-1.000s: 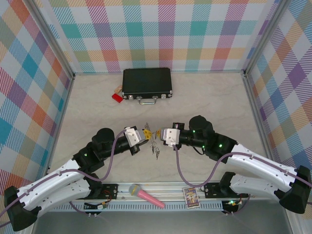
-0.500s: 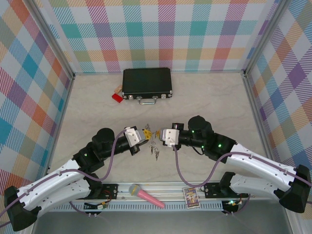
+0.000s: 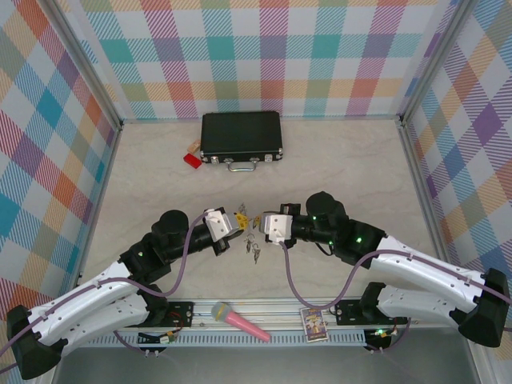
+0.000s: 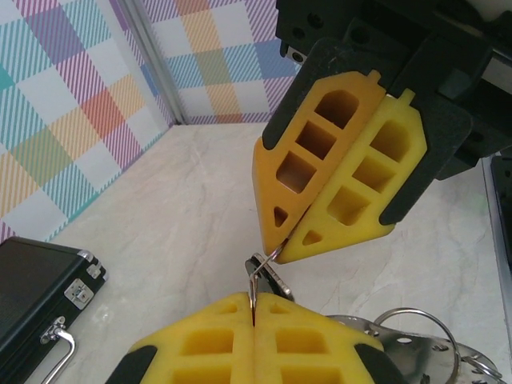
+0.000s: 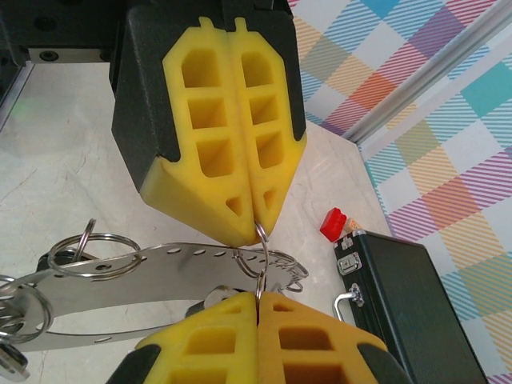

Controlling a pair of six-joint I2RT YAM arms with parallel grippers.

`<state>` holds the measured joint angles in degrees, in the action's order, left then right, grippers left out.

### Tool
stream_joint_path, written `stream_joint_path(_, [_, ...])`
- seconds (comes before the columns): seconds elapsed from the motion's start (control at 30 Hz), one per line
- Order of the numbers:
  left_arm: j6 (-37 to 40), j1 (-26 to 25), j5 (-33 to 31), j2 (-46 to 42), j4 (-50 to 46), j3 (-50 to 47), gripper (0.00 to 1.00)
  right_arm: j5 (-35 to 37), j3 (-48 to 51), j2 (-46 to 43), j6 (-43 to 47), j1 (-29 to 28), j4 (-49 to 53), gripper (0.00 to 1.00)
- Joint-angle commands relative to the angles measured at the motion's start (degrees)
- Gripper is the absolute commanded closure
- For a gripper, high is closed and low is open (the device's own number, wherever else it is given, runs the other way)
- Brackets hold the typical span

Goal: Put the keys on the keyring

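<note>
Two grippers meet tip to tip over the middle of the tabletop (image 3: 360, 168) in my overhead view. The left gripper (image 3: 240, 219) reaches in from the left and the right gripper (image 3: 258, 222) from the right. Both pairs of fingers are clenched.

On the right wrist camera I see that arm's own yellow fingers (image 5: 232, 314) pressed flat together at the bottom, with the left arm's pair closed above them. Each pair pinches the same small wire loop (image 5: 261, 258) from opposite ends. That loop sits at the rim of the keyring (image 5: 160, 260). From here the keyring reads as a thin, flat band of grey metal, curved, with a row of tiny holes along it. A larger split ring (image 5: 85, 251) is threaded near its left end. The band stretches away to the left of the pinch in that view.

From above, the keys (image 3: 254, 248) show as a small cluster just below the fingertips. I cannot tell whether they dangle or touch the tabletop. A black case (image 3: 241, 136) lies well apart at the far side, with a red block (image 3: 192, 159) just beside it.
</note>
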<state>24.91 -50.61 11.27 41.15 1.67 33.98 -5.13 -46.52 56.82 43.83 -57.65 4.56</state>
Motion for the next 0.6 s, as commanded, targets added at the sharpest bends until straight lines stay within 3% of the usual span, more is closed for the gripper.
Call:
stream_joint_path(0.0, [-0.73, -0.85, 0.95, -0.19, 3.81, 1.08, 1.00, -2.70, -0.16, 0.67, 0.90, -1.44, -0.14, 1.00])
stream_joint_path(0.57, [-0.87, -0.77, 0.99, -0.10, 3.60, 1.18, 1.00, -2.26, -0.69, 1.72, 1.78, -3.02, -0.16, 1.00])
